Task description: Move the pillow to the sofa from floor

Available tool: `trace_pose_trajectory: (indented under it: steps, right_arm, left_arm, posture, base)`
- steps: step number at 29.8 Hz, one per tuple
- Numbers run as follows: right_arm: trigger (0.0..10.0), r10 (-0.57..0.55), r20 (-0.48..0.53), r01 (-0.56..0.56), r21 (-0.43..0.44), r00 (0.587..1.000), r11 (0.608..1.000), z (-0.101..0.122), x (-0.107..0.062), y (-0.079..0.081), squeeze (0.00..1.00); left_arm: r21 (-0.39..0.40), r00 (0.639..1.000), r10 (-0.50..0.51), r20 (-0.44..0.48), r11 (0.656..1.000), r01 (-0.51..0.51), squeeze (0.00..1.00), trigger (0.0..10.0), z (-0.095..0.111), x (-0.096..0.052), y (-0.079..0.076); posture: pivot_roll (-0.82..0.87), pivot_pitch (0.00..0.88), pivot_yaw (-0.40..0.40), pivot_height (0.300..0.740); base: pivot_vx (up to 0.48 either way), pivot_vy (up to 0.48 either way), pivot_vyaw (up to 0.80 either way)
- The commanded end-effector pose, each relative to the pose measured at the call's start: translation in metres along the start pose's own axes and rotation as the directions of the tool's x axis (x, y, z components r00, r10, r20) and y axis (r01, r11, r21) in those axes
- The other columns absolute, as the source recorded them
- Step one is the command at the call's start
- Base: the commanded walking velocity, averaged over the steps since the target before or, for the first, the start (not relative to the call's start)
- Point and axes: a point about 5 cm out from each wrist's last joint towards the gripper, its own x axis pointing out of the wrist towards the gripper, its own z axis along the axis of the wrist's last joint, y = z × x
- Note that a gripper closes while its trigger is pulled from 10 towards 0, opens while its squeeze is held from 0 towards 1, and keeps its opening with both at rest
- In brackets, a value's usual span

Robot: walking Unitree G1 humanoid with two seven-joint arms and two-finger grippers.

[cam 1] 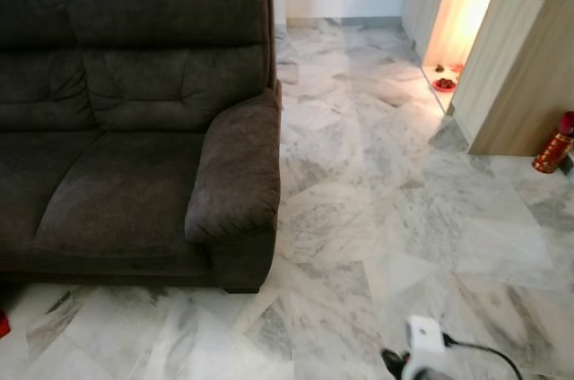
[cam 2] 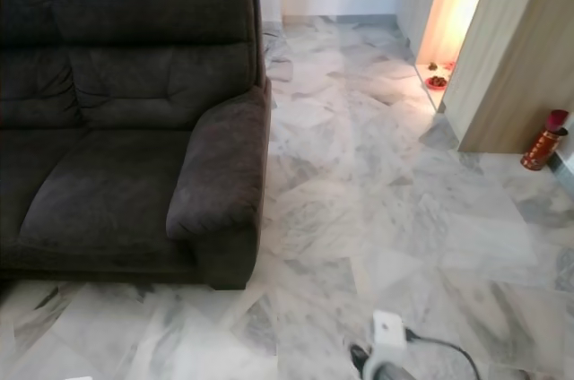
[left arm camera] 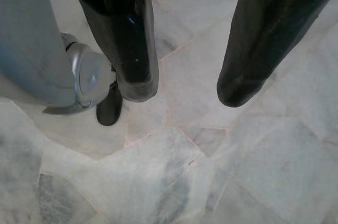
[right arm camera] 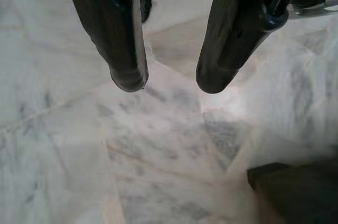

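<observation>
While both arms hang low over the marble floor (cam 1: 377,219), nothing is held: left jaws (left arm camera: 187,84) stand open over bare tile, right jaws (right arm camera: 169,78) also apart, nothing between them. Robot's own foot (left arm camera: 108,110) sits just beside the left fingers in the left wrist view.

Sofa (cam 1: 134,120) is dark, on the robot's left, seat bare, armrest (cam 1: 238,165) nearest. Pillow: just a red sliver of it at the left edge of the left head view. Floor ahead carries no pillow. So the task's thing is still to be reached; judging from that, we're at the approach stage and the pick hasn't started.

Other stuff: lit niche (cam 1: 457,21) in the wooden cabinet far right with a red dish (cam 1: 444,84) at its base, red bottle (cam 1: 553,145) by the cabinet corner. White box with a black cable (cam 1: 426,337) at the bottom edge, likely part of the rig.

Risks:
- Head camera barely catches the pillow, so most of it stays unseen until the robot turns.
- A turn could clip the armrest or knock the red bottle.
- Marble looks slick; a deep bend to floor level could cost balance.
- A soft pillow may slip from a two-finger pinch.
</observation>
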Motion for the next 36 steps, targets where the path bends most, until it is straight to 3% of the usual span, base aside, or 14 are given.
trace_pose_trajectory:
  steps: [1, 36]
  right_arm:
    - [10.0, 0.038, 0.007, -0.038, 0.008, 0.999, 0.999, 0.0027, 0.0025, 0.014, 0.0]
    - [10.0, 0.041, 0.009, -0.041, 0.007, 0.999, 0.999, 0.0042, 0.003, 0.0165, 0.0]
  left_arm:
    - [-0.003, 1.0, 0.018, -0.025, 1.0, -0.018, 0.0, 10.0, -0.0036, -0.001, 0.0059]
    - [0.001, 0.999, 0.024, -0.022, 1.0, -0.024, 0.0, 10.0, -0.0014, -0.0007, 0.0082]
  posture:
    - [0.03, 0.04, 0.032, 0.74]
    - [0.04, 0.074, 0.041, 0.74]
  base:
    - [0.0, 0.439, 0.0]
    - [0.0, 0.426, 0.0]
